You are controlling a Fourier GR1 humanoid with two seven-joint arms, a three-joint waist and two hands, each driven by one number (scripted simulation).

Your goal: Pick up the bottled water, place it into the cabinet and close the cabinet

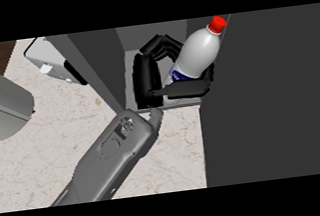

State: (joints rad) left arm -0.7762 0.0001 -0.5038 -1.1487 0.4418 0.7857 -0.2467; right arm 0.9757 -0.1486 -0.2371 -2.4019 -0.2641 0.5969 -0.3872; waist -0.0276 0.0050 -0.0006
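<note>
The left hand (160, 74) curls round the bottle (197, 55) inside the cabinet (266, 97), cap (217, 24) pointing toward 1 o'clock.

Light is even and soft, with no glare. The counter (43, 159) below and left of the left hand (160, 74) is the brightest area, pale and unshadowed. The cabinet (273, 96) to the hand's right is flat dark grey, and its interior behind the hand is dim. The black hand merges with that gloom; the white bottle (199, 52) it holds stands out clearly.
</note>
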